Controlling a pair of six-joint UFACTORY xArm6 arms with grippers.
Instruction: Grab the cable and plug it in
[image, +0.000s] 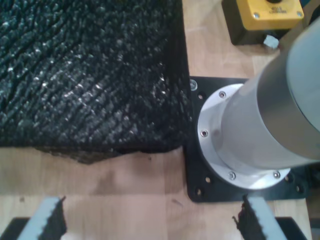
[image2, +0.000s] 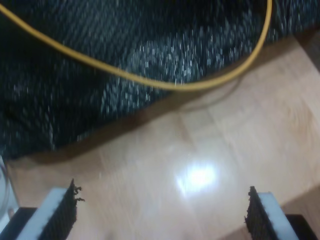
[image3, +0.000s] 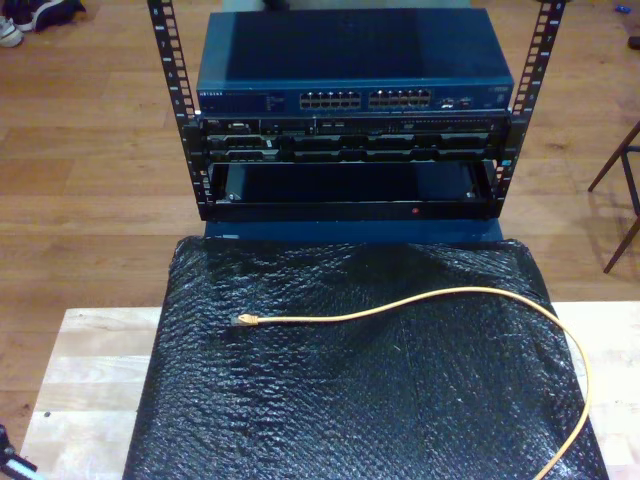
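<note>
Yellow-orange cable (image3: 420, 300) curving loose over black mat (image3: 350, 400), both grippers' jaws wide apart, empty.

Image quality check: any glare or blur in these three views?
Second wrist view: motion-blurred, with a bright glare patch on the wooden table; the cable is soft but readable. First wrist view: sharper, with speckled highlights on the black mat. Exterior view: dim, slightly soft, no glare.
</note>
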